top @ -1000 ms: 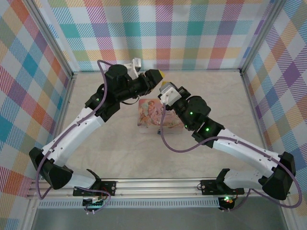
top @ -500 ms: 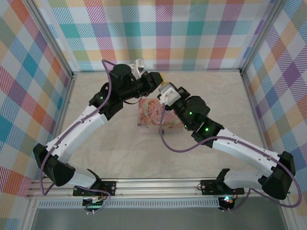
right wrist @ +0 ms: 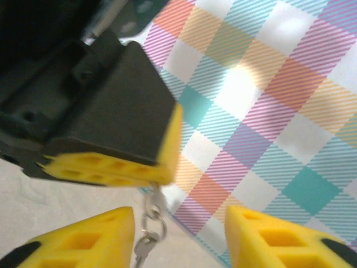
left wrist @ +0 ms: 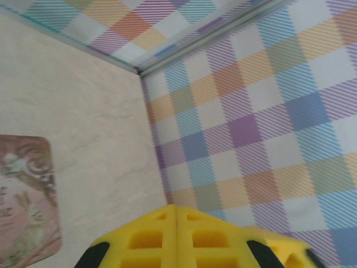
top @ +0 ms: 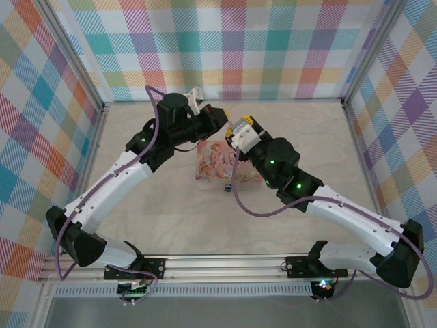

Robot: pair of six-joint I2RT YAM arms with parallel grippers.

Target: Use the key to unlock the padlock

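Note:
The key (right wrist: 141,252) hangs on a small metal ring (right wrist: 154,222) from the tips of my left gripper (right wrist: 159,177), which is shut on the ring's top link. In the left wrist view the left gripper (left wrist: 176,211) has its yellow fingers pressed together. My right gripper (right wrist: 179,216) is open just below, with the ring close to its left finger (right wrist: 95,237) but free of it. From above, both grippers meet over the back edge of the pink tin (top: 217,162): left gripper (top: 224,116), right gripper (top: 243,123). The padlock (top: 227,186), a tiny dark thing, lies at the tin's front edge.
Plaid walls (top: 225,48) close in the pale table (top: 177,212) on three sides, with a metal frame rail (top: 225,263) along the near edge. The pink tin (left wrist: 25,201) lies flat in mid-table under both wrists.
My left gripper has closed on the key's ring. My right gripper, shut before, has opened and released it, and its wrist has shifted slightly right.

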